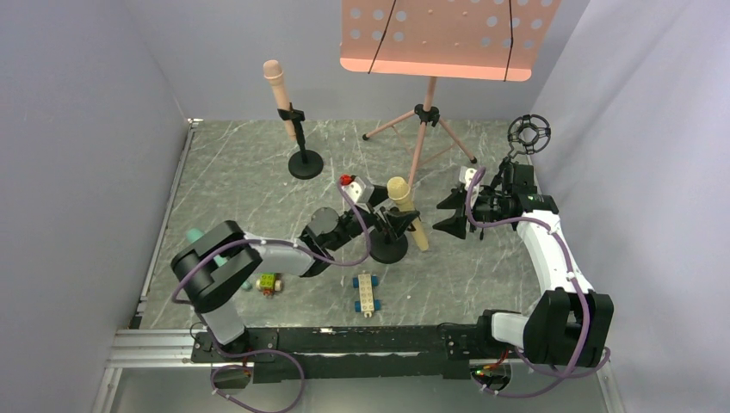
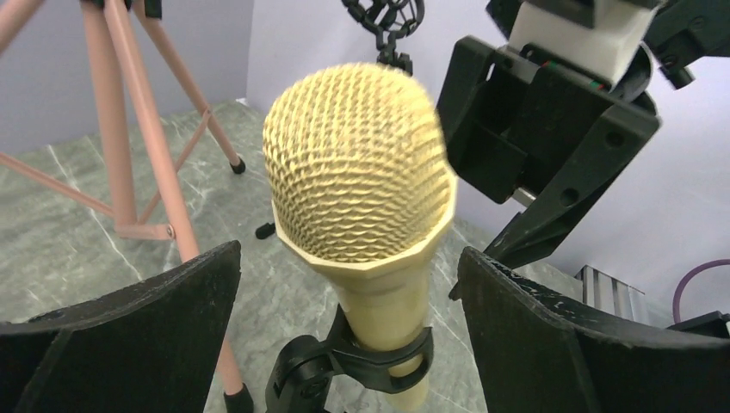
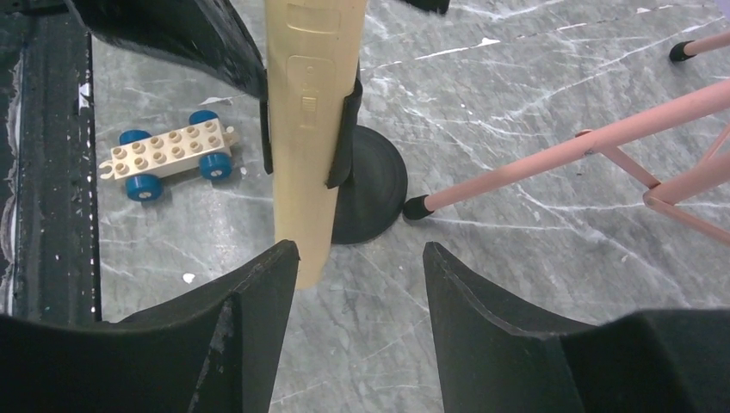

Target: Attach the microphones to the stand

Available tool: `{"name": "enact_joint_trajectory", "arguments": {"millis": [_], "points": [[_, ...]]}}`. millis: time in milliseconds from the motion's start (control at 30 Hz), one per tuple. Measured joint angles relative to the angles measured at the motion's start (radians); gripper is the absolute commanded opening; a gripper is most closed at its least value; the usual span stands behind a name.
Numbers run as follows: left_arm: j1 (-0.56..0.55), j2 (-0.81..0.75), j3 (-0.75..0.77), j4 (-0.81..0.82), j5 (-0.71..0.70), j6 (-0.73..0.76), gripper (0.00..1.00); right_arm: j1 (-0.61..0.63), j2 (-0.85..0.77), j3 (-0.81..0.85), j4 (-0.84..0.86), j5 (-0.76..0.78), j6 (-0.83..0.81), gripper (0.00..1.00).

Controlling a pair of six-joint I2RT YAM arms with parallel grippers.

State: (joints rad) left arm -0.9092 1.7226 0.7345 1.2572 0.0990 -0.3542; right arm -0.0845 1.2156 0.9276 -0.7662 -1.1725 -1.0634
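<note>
The pale yellow microphone point(image 1: 405, 209) sits tilted in the black clip point(image 2: 379, 354) of a short stand with a round base point(image 1: 388, 249). My left gripper point(image 1: 389, 222) is open, with one finger on each side of the yellow microphone point(image 2: 357, 163) and a gap on both sides. My right gripper point(image 1: 448, 215) is open and empty just right of it; the microphone's handle point(image 3: 308, 129) is beyond its left fingertip. The pink microphone point(image 1: 275, 86) stands clipped in a stand at the back. The teal-green microphone point(image 1: 196, 236) lies at the left, mostly hidden by my left arm.
A pink music stand point(image 1: 448, 34) on a tripod point(image 1: 419, 138) stands at the back. A black shock-mount stand point(image 1: 528, 133) is behind my right gripper. A blue-wheeled brick car point(image 1: 368, 292) and a colourful one point(image 1: 269, 284) lie near the front.
</note>
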Motion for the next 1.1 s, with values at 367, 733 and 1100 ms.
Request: {"name": "enact_joint_trajectory", "arguments": {"millis": [367, 733, 1100], "points": [[0.001, -0.322, -0.246, -0.078, -0.039, 0.164, 0.99, 0.0, 0.002, 0.0, -0.065, -0.016, -0.048, 0.68], [0.06, -0.235, -0.443, -0.003, 0.057, 0.058, 0.96, 0.0, 0.002, 0.0, -0.084, -0.019, -0.068, 0.71], [0.063, 0.164, -0.325, 0.198, 0.086, 0.017, 0.83, 0.0, 0.002, 0.0, -0.095, -0.019, -0.075, 0.72]]}}
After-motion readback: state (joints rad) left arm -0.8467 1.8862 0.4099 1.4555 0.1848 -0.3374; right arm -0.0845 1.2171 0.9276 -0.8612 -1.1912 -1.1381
